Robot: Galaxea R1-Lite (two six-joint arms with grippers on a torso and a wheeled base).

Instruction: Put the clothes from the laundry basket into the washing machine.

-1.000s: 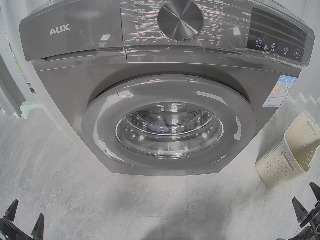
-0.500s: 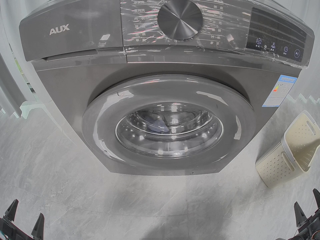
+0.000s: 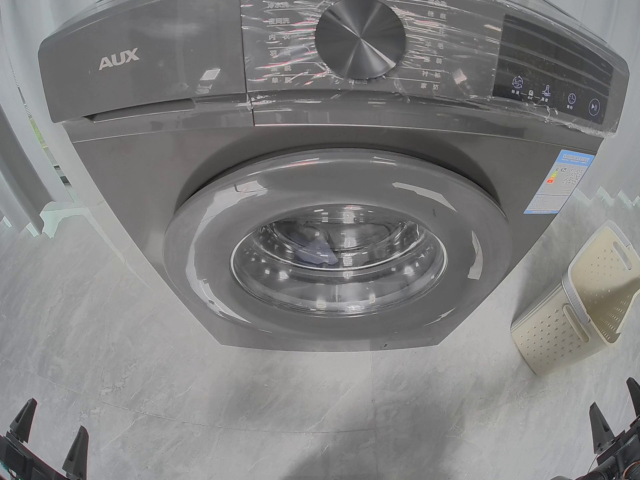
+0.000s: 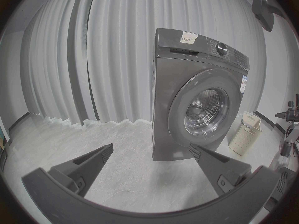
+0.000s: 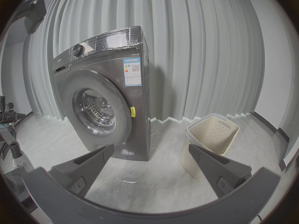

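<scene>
Closest to us, the left claw is hanging low over the pale, marble-patterned floor. Its two dark fingers are spreading wide apart and gripping nothing. The right claw is hovering just as low on the opposite side, its fingers likewise spreading wide and carrying nothing. Both claws are sitting well apart from each other and from the machine.

Beyond them, set back toward the floor's far edge, a grey front-loading washing machine is standing upright and facing us. Its round door is sitting shut against the front. Through the door's glass we are making out a bluish piece of clothing lying inside the steel drum, though we cannot tell how many garments are in there. Above the door, a round silver dial is sitting under clinging clear film, with a dark touch panel to its right. An energy label is sticking to the front's upper right corner.

The cream, perforated laundry basket is standing upright on the floor near the machine's right side, apart from it.

Farthest away, a pale pleated curtain is hanging along the floor's far edge, behind both machine and basket.
</scene>
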